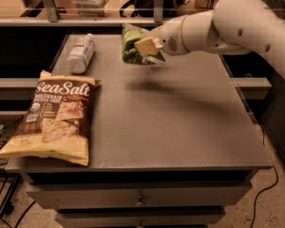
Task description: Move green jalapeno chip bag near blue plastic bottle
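The green jalapeno chip bag (131, 44) hangs in the air above the far middle of the grey table (180, 122), held by my gripper (147, 48), which is shut on it. The white arm reaches in from the upper right. The blue plastic bottle (81, 53) lies on its side at the far left of the table, white cap pointing away, to the left of the held bag with a gap between them. The bag's shadow falls on the tabletop below it.
A large brown-and-yellow "Sea Salt" chip bag (52, 118) lies flat at the front left of the table, overhanging the left edge. Shelves and a rail run behind the table. Drawers sit under the tabletop.
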`<state>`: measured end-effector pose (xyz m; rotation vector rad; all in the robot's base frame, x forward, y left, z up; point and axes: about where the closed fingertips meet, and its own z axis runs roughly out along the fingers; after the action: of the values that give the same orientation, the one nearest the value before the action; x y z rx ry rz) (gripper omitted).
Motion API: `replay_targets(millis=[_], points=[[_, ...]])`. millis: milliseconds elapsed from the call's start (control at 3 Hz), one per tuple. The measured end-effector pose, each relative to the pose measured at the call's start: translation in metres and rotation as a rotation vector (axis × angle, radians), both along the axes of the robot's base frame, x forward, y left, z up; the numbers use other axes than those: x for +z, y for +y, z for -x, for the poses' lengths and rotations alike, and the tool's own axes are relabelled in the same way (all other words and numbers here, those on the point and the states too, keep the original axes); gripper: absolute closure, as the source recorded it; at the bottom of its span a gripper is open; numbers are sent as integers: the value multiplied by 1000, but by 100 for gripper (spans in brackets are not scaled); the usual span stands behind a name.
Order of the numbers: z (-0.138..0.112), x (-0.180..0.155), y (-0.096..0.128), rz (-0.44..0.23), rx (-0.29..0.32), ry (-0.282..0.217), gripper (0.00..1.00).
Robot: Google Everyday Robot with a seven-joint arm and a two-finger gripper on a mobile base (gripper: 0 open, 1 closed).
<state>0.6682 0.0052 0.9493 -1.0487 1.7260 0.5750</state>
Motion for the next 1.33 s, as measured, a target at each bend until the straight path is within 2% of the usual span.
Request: replay_targets(millis=[333,1000,1333], points=[[-19,-16,36,-22,-32,14,82],[-45,-41,106,-50,-66,47,35],[-62,-55,116,-43,-102,54,12]])
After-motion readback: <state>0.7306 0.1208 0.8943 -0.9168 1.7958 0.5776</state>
